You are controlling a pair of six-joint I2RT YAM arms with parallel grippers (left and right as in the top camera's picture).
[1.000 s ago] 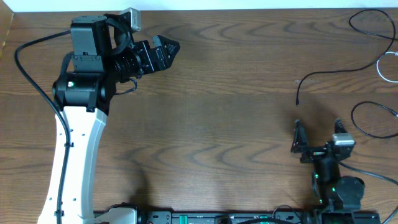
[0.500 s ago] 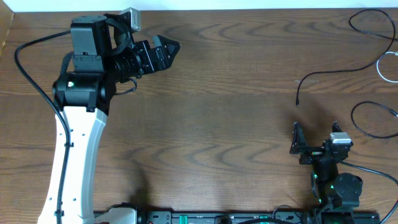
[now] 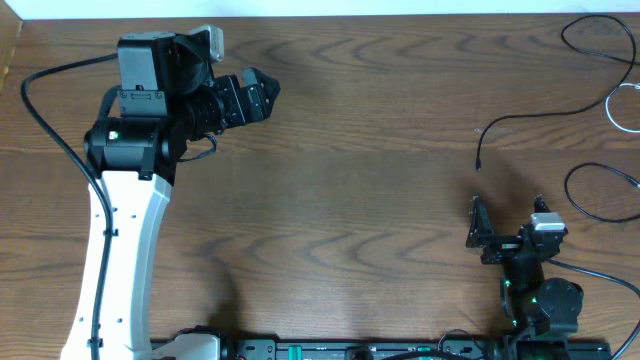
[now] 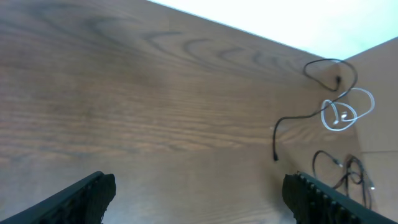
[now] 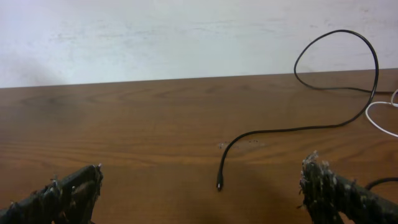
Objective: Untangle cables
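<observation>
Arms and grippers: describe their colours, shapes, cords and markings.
The left arm has a long white link, black joint housings, a small green light and a thick black cord looping beside it. The right arm is black, also green-lit, with a grey camera block. Left gripper and right gripper have black, rough-edged fingers.

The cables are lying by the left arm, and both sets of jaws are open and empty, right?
No: the cables lie by the right arm, far from the left arm, as the overhead view shows. Both sets of jaws are open and empty.
</observation>
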